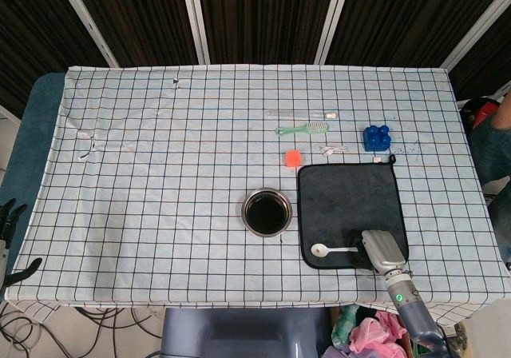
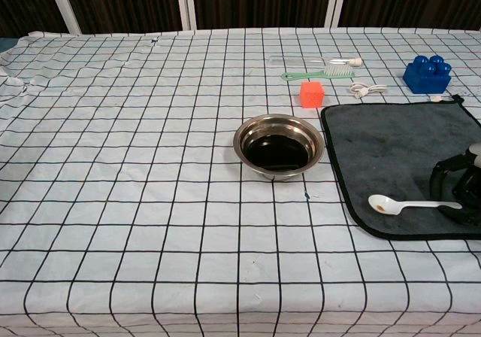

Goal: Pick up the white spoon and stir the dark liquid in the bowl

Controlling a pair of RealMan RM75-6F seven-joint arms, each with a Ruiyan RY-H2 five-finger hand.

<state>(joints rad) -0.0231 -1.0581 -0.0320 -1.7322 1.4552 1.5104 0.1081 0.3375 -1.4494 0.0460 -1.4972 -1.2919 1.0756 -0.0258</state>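
Note:
A white spoon [image 1: 333, 250] [image 2: 409, 204] lies flat on the dark mat [image 1: 347, 198] [image 2: 398, 141], with its bowl pointing left. My right hand [image 1: 377, 250] [image 2: 457, 186] is at the handle's right end, its dark fingers [image 2: 440, 173] curved around the tip. Whether they pinch the handle is not clear. The steel bowl [image 1: 267, 212] [image 2: 279, 146] of dark liquid stands just left of the mat. My left hand [image 1: 9, 222] hangs off the table's left edge, fingers apart and holding nothing.
Behind the mat lie an orange cube [image 1: 292, 158] [image 2: 311, 94], a green brush [image 1: 303, 128] [image 2: 319, 74], a white cable [image 2: 367, 89] and a blue block [image 1: 377, 137] [image 2: 427, 74]. The checked cloth [image 1: 160, 174] covers most of the table.

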